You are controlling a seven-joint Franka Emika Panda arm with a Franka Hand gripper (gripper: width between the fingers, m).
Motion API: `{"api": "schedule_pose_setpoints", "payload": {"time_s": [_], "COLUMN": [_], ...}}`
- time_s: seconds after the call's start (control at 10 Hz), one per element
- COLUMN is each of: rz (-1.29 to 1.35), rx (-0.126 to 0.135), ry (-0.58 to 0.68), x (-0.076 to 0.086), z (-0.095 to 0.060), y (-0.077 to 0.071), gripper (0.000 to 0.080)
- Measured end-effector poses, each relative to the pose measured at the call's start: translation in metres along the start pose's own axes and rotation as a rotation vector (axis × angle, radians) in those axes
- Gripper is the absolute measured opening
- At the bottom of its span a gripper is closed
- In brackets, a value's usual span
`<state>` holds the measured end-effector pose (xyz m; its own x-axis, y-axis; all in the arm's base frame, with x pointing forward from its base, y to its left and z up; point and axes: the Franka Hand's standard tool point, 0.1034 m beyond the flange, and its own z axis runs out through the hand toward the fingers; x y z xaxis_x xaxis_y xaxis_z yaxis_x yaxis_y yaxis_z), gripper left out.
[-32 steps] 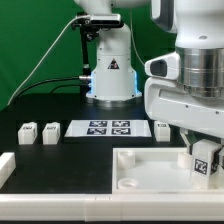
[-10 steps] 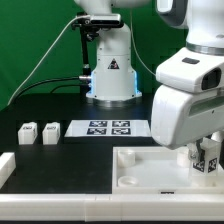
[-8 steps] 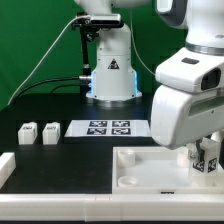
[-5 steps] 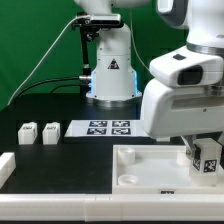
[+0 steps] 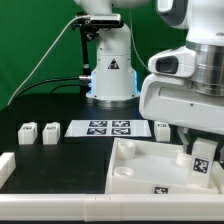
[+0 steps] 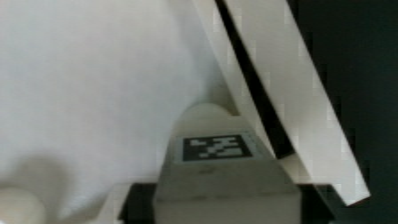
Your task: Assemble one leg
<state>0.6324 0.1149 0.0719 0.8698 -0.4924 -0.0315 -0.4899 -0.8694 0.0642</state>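
The tray [image 5: 150,170] is now being turned flat on the desk [image 5: 60,165], near edge swung away from the front rail, with the leg [image 5: 201,160] at its 3 o'clock corner being clamped by the gripper [image 5: 200,150], suggesting seating in progress.

A black desk [image 5: 60,165] is seen at the lower left of the frame. The leg [image 5: 201,158] at the right is white, with a black-and-white square tag. The tray-like piece [image 5: 135,172] is white. The marker board [image 5: 108,128] at centre is white with four black tags. A green backdrop [image 5: 30,40] fills the upper left.
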Motion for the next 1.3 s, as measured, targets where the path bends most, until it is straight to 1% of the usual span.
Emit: {"api": "schedule_pose_setpoints", "payload": {"time_s": [0.2, 0.3, 0.4, 0.6, 0.7, 0.8, 0.9, 1.1, 1.3], "rz": [0.174, 0.303, 0.340, 0.334, 0.333, 0.333, 0.333, 0.333, 0.332], "rx": [-0.027, -0.051, -0.068, -0.069, -0.069, -0.069, -0.069, -0.069, -0.070], "ry": [0.018, 0.030, 0.033, 0.035, 0.035, 0.034, 0.034, 0.034, 0.034], "x": [0.004, 0.006, 0.008, 0.007, 0.007, 0.007, 0.007, 0.007, 0.007], "z": [0.000, 0.000, 0.000, 0.001, 0.001, 0.001, 0.001, 0.002, 0.002], "y": [0.008, 0.017, 0.023, 0.022, 0.022, 0.022, 0.022, 0.022, 0.022], "gripper": [0.0297, 0.0304, 0.0304, 0.0313, 0.0490, 0.0614, 0.0614, 0.0648, 0.0649]}}
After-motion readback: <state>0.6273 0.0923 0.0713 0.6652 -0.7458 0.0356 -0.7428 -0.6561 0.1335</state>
